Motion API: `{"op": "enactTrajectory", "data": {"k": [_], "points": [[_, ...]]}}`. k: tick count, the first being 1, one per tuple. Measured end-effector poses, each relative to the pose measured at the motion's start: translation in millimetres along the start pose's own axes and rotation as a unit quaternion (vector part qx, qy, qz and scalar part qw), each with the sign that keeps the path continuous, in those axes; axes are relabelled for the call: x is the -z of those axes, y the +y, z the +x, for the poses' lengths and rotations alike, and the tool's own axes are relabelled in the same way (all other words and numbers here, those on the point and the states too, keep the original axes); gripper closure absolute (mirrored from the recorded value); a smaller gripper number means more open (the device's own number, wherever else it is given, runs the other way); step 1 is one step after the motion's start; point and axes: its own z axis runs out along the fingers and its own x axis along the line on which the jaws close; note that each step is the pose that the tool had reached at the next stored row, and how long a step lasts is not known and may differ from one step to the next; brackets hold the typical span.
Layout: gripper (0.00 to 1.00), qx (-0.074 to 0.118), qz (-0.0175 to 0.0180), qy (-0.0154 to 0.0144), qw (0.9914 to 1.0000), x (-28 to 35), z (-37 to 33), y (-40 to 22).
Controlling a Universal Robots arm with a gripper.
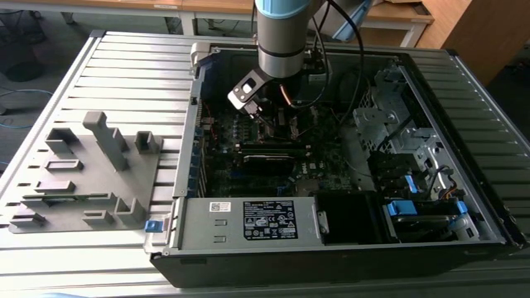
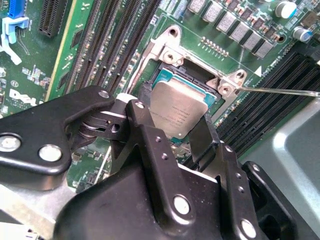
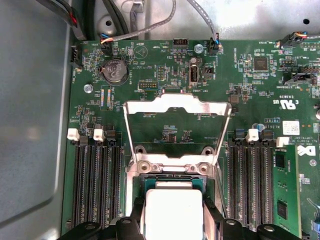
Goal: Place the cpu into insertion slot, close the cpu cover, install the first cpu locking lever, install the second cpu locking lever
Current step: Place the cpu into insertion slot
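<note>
The cpu (image 2: 176,111), a flat silvery square, sits between my black fingers (image 2: 144,102) just over the insertion slot (image 2: 169,76), whose dark bed and silvery rim (image 2: 170,50) show past it. In the first wrist view the cpu (image 3: 172,207) looks bright white, with my gripper (image 3: 173,212) shut on its two sides over the slot (image 3: 150,184). The cpu cover (image 3: 177,103), a thin metal frame with a window, is swung open away from the slot. A thin locking lever (image 2: 280,91) sticks out sideways, unlatched. In the exterior view my gripper (image 1: 267,124) hangs low inside the open computer case.
Long black memory slots (image 3: 95,185) flank the socket on both sides. Case walls (image 1: 195,112), cables (image 1: 352,56) and drive bays (image 1: 414,149) surround the board. A grey fixture block (image 1: 83,174) lies on the table at the exterior view's left.
</note>
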Motion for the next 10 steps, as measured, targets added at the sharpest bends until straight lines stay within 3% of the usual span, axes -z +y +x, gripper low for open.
{"op": "enactTrajectory", "data": {"k": [10], "points": [[0.46,0.000,0.0001,-0.0001,1.00000,4.3,0.2,0.4]]}}
